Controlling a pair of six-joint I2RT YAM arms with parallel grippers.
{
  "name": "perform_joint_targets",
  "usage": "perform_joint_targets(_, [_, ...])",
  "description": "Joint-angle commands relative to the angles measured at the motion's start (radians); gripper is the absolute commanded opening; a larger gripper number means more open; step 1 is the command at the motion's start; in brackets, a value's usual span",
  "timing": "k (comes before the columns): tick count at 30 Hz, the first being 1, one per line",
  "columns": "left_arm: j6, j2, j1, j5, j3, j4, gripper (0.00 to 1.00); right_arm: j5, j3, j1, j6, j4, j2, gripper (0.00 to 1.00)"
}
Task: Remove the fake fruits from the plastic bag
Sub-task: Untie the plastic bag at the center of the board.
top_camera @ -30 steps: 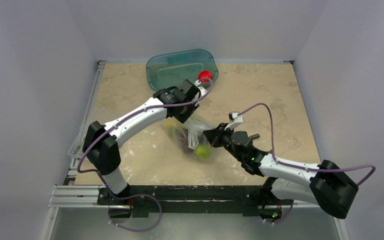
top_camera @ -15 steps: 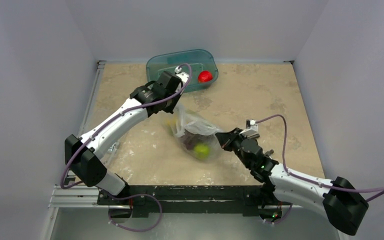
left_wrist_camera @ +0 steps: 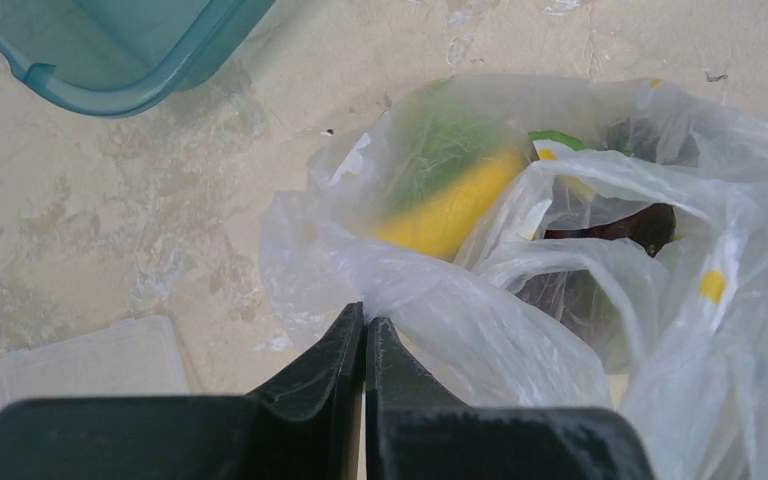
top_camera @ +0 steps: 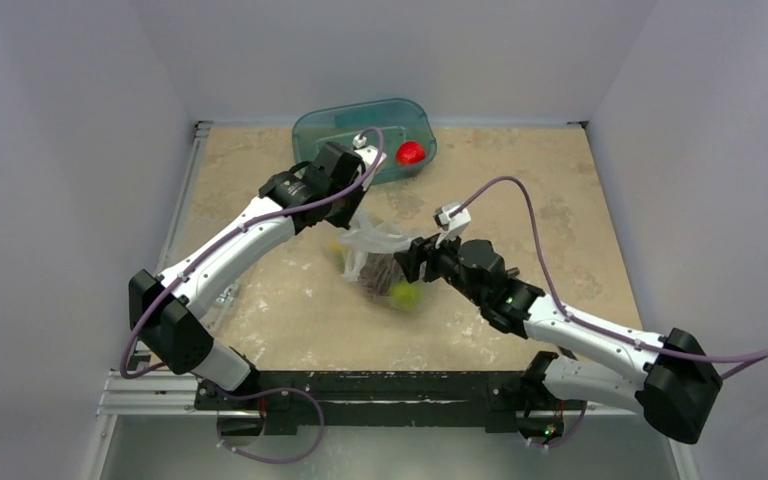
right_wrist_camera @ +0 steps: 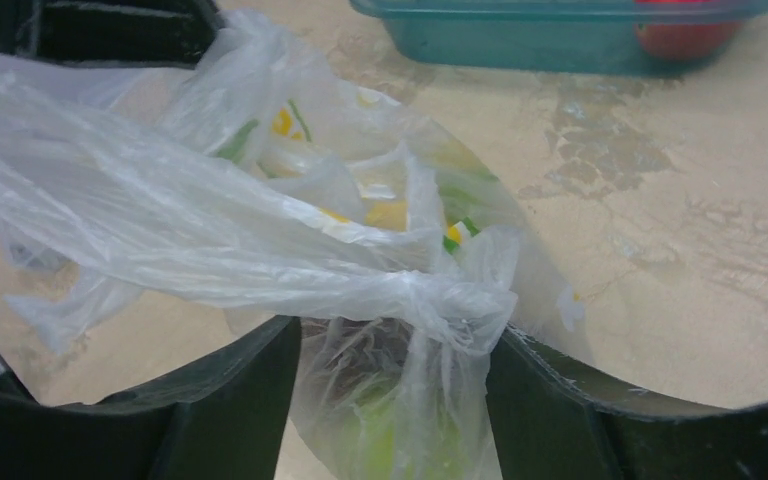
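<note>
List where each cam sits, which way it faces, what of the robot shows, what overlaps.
Top external: above and behind the bases, looking down on the table; left arm and right arm both shown.
Left wrist: on the left arm, looking past its shut left claw pinching the plastic bag, teal tub beyond.
Right wrist: on the right arm, facing the bag between its open right claw fingers.
Shared: all three see bag and tub.
</note>
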Motion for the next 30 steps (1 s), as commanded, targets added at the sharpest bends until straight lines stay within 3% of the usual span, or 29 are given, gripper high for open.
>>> perform_joint_targets(1, [0.014, -0.001, 0.001, 0.031, 0.022, 0.011, 0.00, -0.044, 0.103, 0.072, -0.219, -0.009, 0.028, 0.69])
perform_joint_targets(6, [0.016, 0.004, 0.001, 0.032, 0.027, 0.004, 0.00, -0.017, 0.169, 0.163, -0.322, -0.009, 0.116, 0.79])
perform_joint_targets(10, [0.017, 0.004, 0.001, 0.038, 0.029, 0.004, 0.00, 0.075, 0.214, 0.191, -0.316, 0.011, 0.196, 0.81])
perform_joint_targets(15, [0.018, 0.002, 0.001, 0.040, 0.030, 0.002, 0.00, 0.213, 0.261, 0.195, -0.224, 0.016, 0.273, 0.79])
perform_joint_targets(18, [0.019, -0.003, 0.002, 0.035, 0.032, -0.001, 0.00, 0.330, 0.237, 0.195, -0.041, 0.025, 0.260, 0.75])
perform_joint_targets(22, [0.025, -0.029, 0.002, 0.017, 0.023, 0.006, 0.00, 0.373, 0.118, 0.195, 0.160, 0.124, 0.186, 0.56])
perform_joint_targets(27, [0.027, -0.090, 0.003, -0.047, -0.020, 0.056, 0.00, 0.457, -0.051, 0.193, 0.401, 0.163, 0.055, 0.06])
perform_joint_targets(28, [0.028, -0.099, 0.002, -0.061, -0.026, 0.062, 0.00, 0.480, -0.082, 0.192, 0.442, 0.154, 0.024, 0.00])
perform_joint_targets(30, [0.042, -0.112, 0.003, -0.077, -0.036, 0.072, 0.00, 0.491, -0.139, 0.183, 0.494, 0.141, -0.032, 0.00])
